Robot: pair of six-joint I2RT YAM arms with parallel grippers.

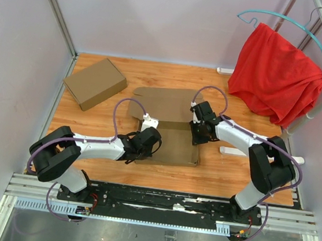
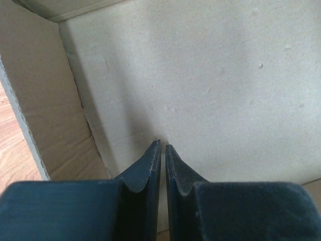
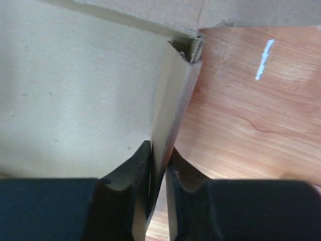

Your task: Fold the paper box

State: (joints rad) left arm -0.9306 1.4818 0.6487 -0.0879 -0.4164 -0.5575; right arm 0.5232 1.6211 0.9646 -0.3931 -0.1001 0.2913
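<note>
Two tools work your paper box (image 1: 175, 148), mid desk (image 1: 230, 175): right tool (image 3: 160, 150) pinches its right wall upright, likely to set the crease; left tool (image 2: 163, 145), closed and empty, seemingly pins the floor by the left wall.

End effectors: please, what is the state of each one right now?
Left end effector: closed, holding nothing, inside the paper box.
Right end effector: closed on the paper box's side wall.
</note>
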